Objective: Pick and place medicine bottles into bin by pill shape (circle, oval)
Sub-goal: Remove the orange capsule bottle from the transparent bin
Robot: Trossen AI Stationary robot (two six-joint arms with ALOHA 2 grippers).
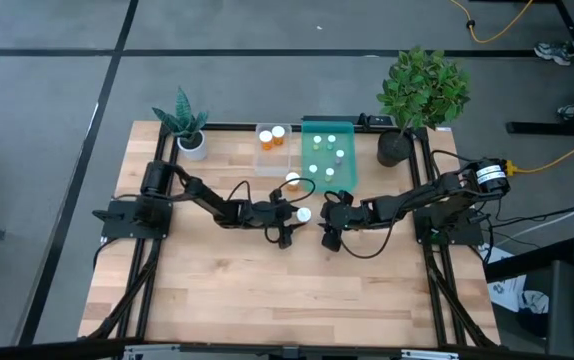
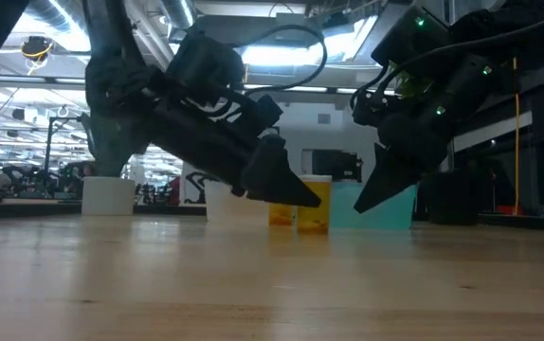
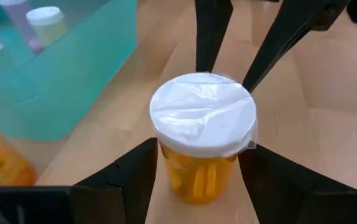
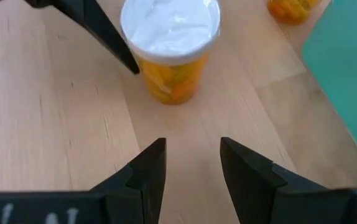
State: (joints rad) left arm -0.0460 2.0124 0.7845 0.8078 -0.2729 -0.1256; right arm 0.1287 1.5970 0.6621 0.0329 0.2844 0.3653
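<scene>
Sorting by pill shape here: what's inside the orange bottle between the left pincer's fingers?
The orange bottle shows yellowish pills through its wall, shape unclear. Its white cap hides the contents from above.

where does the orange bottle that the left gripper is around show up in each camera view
High view: orange bottle, mid-table between the two grippers.
Low view: centre, partly behind the left gripper's finger.
Left wrist view: centre, between that arm's own fingers.
Right wrist view: upper middle, ahead of the open fingers.
Shared landmark: teal bin.
</scene>
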